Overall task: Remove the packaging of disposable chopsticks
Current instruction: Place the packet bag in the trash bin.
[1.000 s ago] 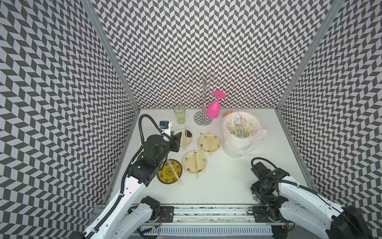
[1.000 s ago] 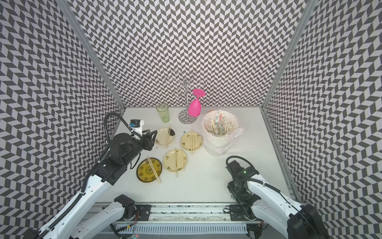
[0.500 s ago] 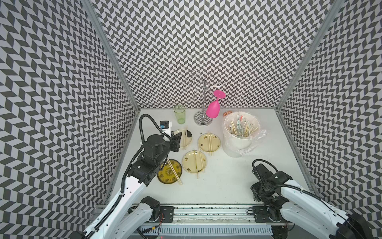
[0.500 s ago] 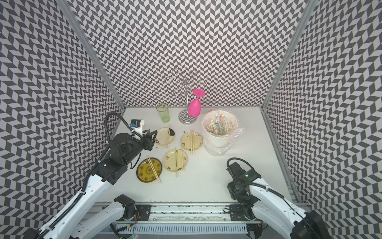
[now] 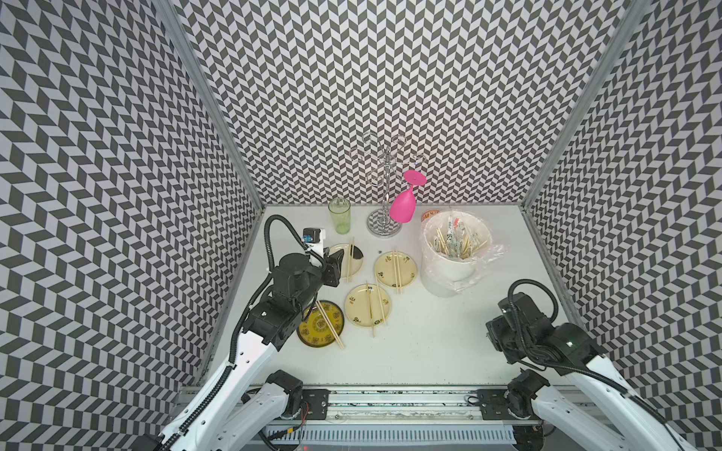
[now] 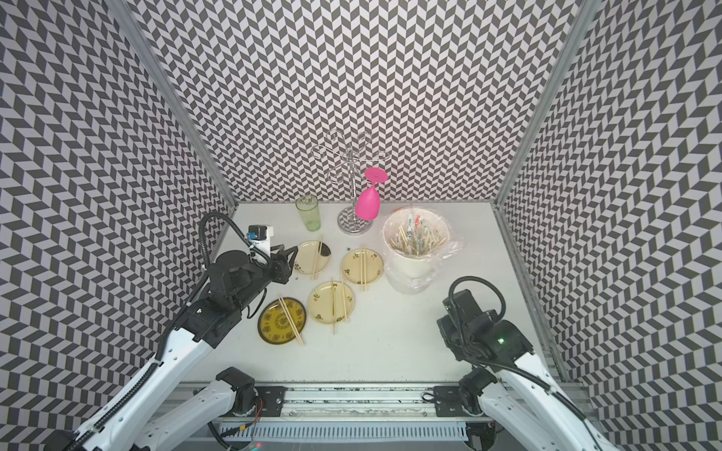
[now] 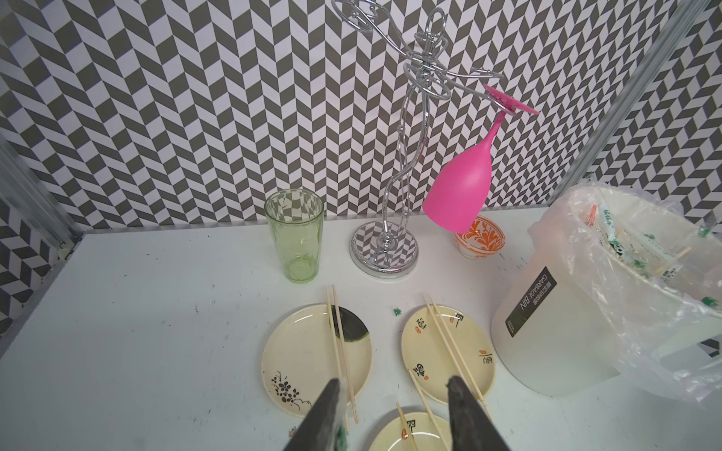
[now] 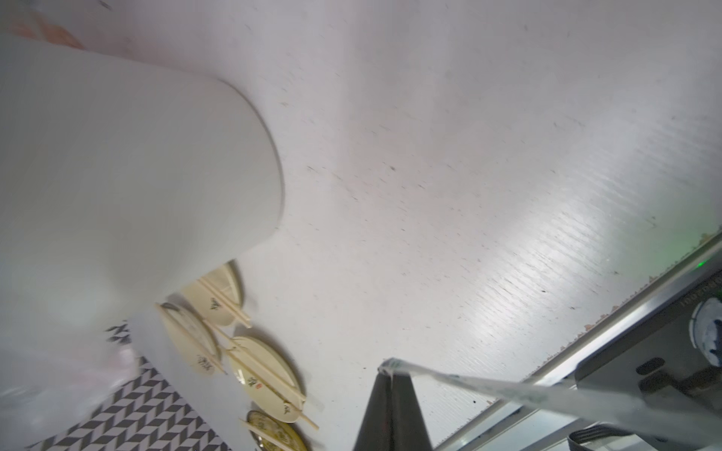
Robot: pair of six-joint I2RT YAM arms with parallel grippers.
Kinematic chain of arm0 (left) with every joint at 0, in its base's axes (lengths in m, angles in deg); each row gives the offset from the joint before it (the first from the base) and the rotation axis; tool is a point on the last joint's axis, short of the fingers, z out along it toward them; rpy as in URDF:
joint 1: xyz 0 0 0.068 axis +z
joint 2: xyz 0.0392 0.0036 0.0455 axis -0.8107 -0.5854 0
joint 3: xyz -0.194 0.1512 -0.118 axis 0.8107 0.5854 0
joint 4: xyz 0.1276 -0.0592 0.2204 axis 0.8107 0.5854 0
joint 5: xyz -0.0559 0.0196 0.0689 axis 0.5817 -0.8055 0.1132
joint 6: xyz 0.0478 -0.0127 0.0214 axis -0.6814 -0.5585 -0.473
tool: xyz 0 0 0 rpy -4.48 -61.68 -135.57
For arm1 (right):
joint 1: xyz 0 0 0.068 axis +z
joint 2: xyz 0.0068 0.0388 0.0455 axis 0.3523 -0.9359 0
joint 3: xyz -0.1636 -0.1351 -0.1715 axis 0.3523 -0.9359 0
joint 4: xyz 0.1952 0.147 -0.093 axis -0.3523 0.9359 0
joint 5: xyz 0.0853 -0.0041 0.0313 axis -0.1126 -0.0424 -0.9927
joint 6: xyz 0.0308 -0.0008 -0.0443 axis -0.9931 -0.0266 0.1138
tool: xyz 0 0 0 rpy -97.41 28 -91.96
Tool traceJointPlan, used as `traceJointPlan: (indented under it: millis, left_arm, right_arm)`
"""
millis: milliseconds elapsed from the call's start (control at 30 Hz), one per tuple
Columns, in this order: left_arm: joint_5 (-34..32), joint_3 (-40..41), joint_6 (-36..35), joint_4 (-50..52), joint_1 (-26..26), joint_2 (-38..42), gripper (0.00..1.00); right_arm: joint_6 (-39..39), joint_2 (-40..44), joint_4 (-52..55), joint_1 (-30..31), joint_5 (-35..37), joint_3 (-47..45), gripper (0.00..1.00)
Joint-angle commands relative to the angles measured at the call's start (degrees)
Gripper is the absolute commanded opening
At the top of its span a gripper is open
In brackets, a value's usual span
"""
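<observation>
Pairs of bare disposable chopsticks [image 5: 397, 269] lie across several small plates [image 5: 406, 279] at centre left in both top views. My left gripper [image 7: 392, 384] hovers open just above the plates, and a scrap of clear film with green print [image 7: 340, 427] clings to one finger. Near the table's front right, my right gripper [image 8: 390, 371] is shut on the end of a clear packaging sleeve [image 8: 508, 390] that trails away from the tips. In a top view the right arm [image 5: 523, 324] hides its jaws. More packaging [image 5: 453, 238] sits in the white bucket [image 5: 455, 267].
A crinkled clear bag [image 5: 488, 250] lines the bucket. A green glass [image 5: 339, 214], a chrome rack [image 5: 385, 226] with a hanging pink goblet [image 5: 404, 201] and an orange bowl [image 7: 478, 236] stand along the back wall. A metal rail [image 5: 390, 402] runs along the front.
The right arm has shifted slightly to the right and away from the front edge. The left arm, plates and chopsticks have not moved.
</observation>
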Motion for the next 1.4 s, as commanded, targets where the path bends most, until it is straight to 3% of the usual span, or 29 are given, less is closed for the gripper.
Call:
traceJointPlan:
  millis: [0, 167, 433, 600, 733, 767, 800, 833, 933, 1100, 1233, 1300, 1367]
  left_arm:
    - [-1.2, -2.38, -0.97, -1.28, -0.52, -0.38, 0.45]
    - [-0.48, -3.04, -0.74, -1.22, -0.81, -0.74, 0.45]
    - [-2.22, -1.92, -1.01, -4.64, -0.67, -1.28, 0.46]
    - [-4.93, -2.42, -2.12, -8.13, 2.66, -5.38, 0.48]
    - [-5.44, -3.08, -1.09, -10.35, 8.2, -10.17, 0.48]
    - [-4.89, -3.45, 0.01, -10.53, 9.97, -11.54, 0.48]
    - [-4.18, -3.93, 0.97, -10.59, 12.01, -12.77, 0.48]
    - [-3.99, -4.18, 1.98, -10.58, 13.42, -13.73, 0.48]
    - [-3.79, -2.54, 4.0, -13.89, 16.99, -15.95, 0.48]
    - [-3.92, 3.11, 9.5, -21.92, 23.04, -17.66, 0.47]
    - [-5.59, 7.8, 8.28, -29.37, 24.48, -17.95, 0.48]
    - [-7.81, 11.41, 5.03, -34.33, 24.78, -17.5, 0.49]
    - [-9.82, 15.0, 1.73, -39.13, 25.45, -17.4, 0.51]
  right_arm:
    - [2.21, 0.49, 1.45, 0.35, 8.37, 5.19, 0.0]
    - [13.4, -4.87, -7.0, 0.33, 13.02, 15.81, 0.0]
    - [32.41, -23.54, -21.86, 0.33, 11.64, 34.88, 0.0]
    - [35.4, -34.44, -30.87, -0.29, 8.01, 36.24, 0.0]
    - [33.71, -40.85, -36.62, -3.79, -0.61, 33.58, 0.0]
    - [33.21, -41.89, -36.93, -4.33, -1.28, 33.69, 0.1]
    - [33.25, -42.55, -37.1, -4.63, -1.48, 34.41, 0.29]
    - [33.57, -42.92, -37.04, -4.73, -1.22, 35.35, 0.39]
    - [34.98, -42.62, -37.11, -5.03, 0.12, 38.05, 0.51]
    - [36.2, -41.57, -36.01, -5.36, -1.36, 41.01, 0.55]
    - [37.74, -39.75, -37.63, -6.23, -4.32, 40.11, 0.56]
    - [42.57, -38.8, -41.21, -7.53, -2.39, 39.73, 0.56]
    - [52.46, -37.79, -46.83, -8.9, 3.51, 39.15, 0.56]
